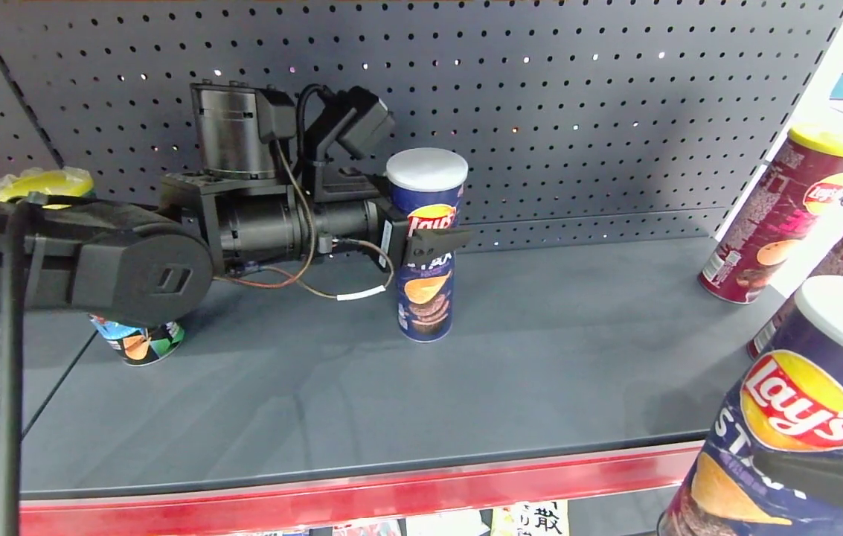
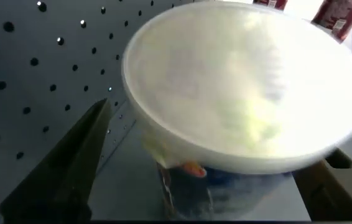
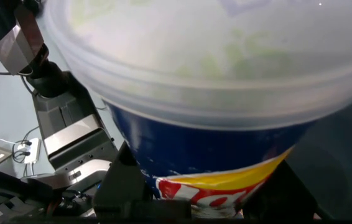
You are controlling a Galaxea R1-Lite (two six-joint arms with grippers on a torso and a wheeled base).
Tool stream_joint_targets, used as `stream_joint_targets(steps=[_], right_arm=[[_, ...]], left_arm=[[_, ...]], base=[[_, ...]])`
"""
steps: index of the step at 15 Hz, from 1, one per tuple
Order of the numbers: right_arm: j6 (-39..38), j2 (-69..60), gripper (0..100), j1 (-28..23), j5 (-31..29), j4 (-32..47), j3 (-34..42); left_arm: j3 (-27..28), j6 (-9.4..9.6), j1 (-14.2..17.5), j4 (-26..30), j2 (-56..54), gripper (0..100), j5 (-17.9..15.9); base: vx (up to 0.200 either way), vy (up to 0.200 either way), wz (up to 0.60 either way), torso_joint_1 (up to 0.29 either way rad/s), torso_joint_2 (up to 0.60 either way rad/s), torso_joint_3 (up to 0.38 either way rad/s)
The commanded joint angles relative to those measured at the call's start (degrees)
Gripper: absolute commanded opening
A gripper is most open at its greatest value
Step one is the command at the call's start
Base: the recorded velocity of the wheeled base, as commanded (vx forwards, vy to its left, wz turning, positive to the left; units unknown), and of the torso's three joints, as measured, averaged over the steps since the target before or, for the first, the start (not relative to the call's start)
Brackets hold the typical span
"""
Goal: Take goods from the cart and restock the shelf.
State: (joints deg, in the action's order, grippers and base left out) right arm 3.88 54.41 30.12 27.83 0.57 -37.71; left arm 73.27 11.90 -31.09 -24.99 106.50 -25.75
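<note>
The blue chip can (image 1: 427, 290) stands upright on the grey shelf (image 1: 540, 357), near the pegboard back (image 1: 577, 112); the left gripper (image 1: 430, 237) straddles its upper half from the robot's left, fingers (image 2: 70, 168) spread, with shelf showing between one finger and the can's body. A second blue can (image 1: 786, 424) is clamped in the right gripper (image 1: 823, 476), in front of the shelf's red front edge (image 1: 391, 491); two maroon cans (image 1: 763, 216) lean at the shelf's right end.
</note>
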Motion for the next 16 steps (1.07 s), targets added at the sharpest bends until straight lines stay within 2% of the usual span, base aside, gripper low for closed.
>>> stream_joint_targets(steps=[1, 3, 4, 8, 11, 12, 14, 16], right_arm=[[0.1, 0.1, 0, 0.0, 0.0, 0.0, 0.0], [0.1, 0.0, 0, 0.0, 0.0, 0.0, 0.1], [0.0, 0.0, 0, 0.0, 0.0, 0.0, 0.1], [0.0, 0.0, 0, 0.0, 0.0, 0.0, 0.2], [0.0, 0.1, 0, 0.0, 0.0, 0.0, 0.3], [0.0, 0.1, 0, 0.0, 0.0, 0.0, 0.3], [0.0, 0.2, 0, 0.0, 0.0, 0.0, 0.3], [0.0, 0.3, 0, 0.0, 0.1, 0.0, 0.4]], left_arm=[[0.5, -0.03, 0.0, -0.4, 1.2, 100, 0.0], [1.3, -0.21, 0.0, -1.6, 2.1, 100, 0.2], [1.2, -0.3, -0.1, -1.8, 2.1, 0, 0.1], [0.8, -0.38, -0.9, -2.0, 2.0, 0, -0.3], [-1.4, -0.56, -0.9, -2.0, -0.5, 0, -0.4], [-3.2, -1.26, -1.4, -2.0, -2.3, 0, -0.3], [-7.0, -5.48, -3.8, -2.0, -6.2, 0, 0.7], [-9.8, -7.33, -6.1, -2.0, -8.9, 0, 2.8]], base=[[0.0, 0.0, 0.0, 0.0, 0.0, 0.0], [0.0, 0.0, 0.0, 0.0, 0.0, 0.0], [0.0, 0.0, 0.0, 0.0, 0.0, 0.0], [0.0, 0.0, 0.0, 0.0, 0.0, 0.0], [0.0, 0.0, 0.0, 0.0, 0.0, 0.0], [0.0, 0.0, 0.0, 0.0, 0.0, 0.0], [0.0, 0.0, 0.0, 0.0, 0.0, 0.0], [0.0, 0.0, 0.0, 0.0, 0.0, 0.0]])
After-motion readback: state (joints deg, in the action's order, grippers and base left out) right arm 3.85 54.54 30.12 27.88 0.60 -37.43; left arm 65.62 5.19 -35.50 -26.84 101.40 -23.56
